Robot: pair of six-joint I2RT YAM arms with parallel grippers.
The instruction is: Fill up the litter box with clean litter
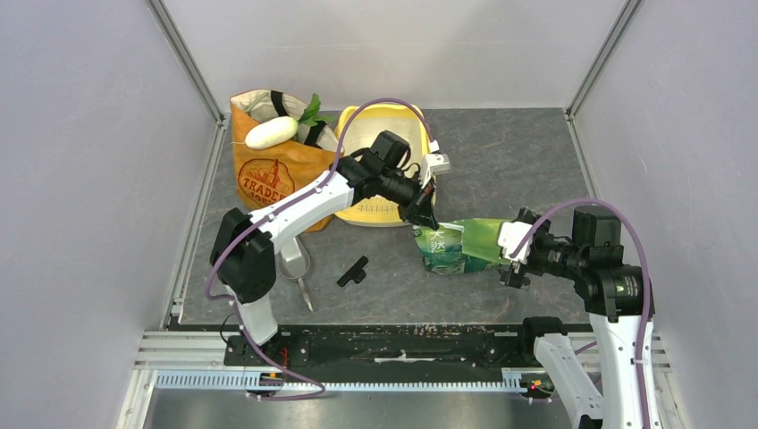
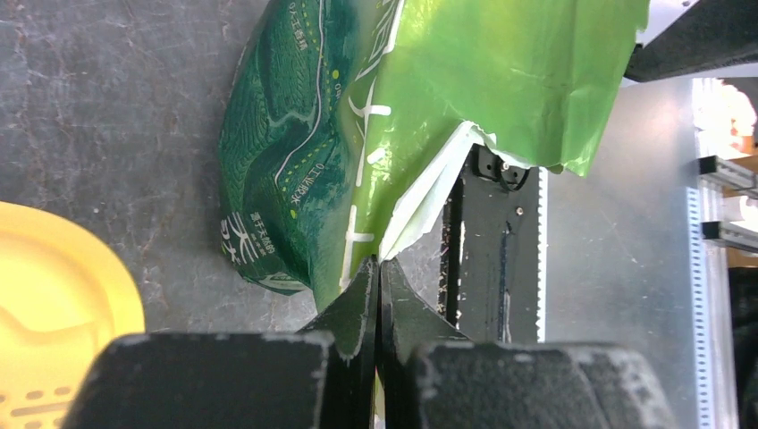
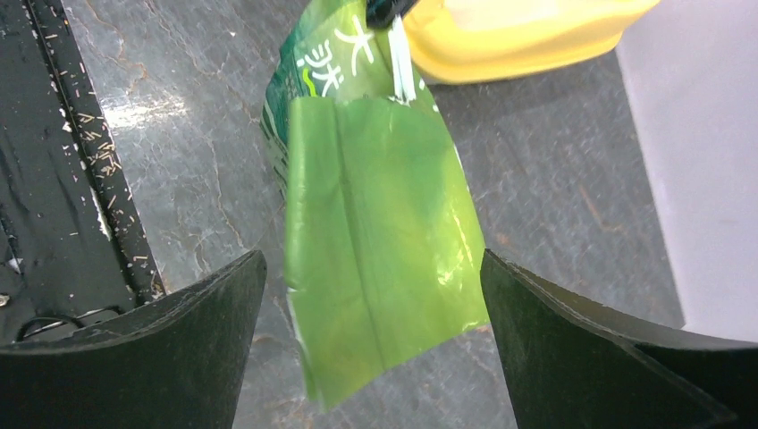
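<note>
The yellow litter box (image 1: 380,134) stands at the back centre, partly under my left arm; its corner shows in the left wrist view (image 2: 54,313) and the right wrist view (image 3: 518,36). No litter is in view. A green foil bag (image 1: 460,246) lies in front of the box, its left end raised. My left gripper (image 1: 425,214) is shut on that end's torn edge (image 2: 377,268). My right gripper (image 1: 511,259) is open, one finger on each side of the bag's flat right end (image 3: 375,223), without touching it.
An orange paper grocery bag (image 1: 273,174) with vegetables stands left of the box. A clear scoop (image 1: 295,261) and a small black clip (image 1: 353,271) lie on the table at front left. The black base rail (image 1: 402,344) runs along the near edge.
</note>
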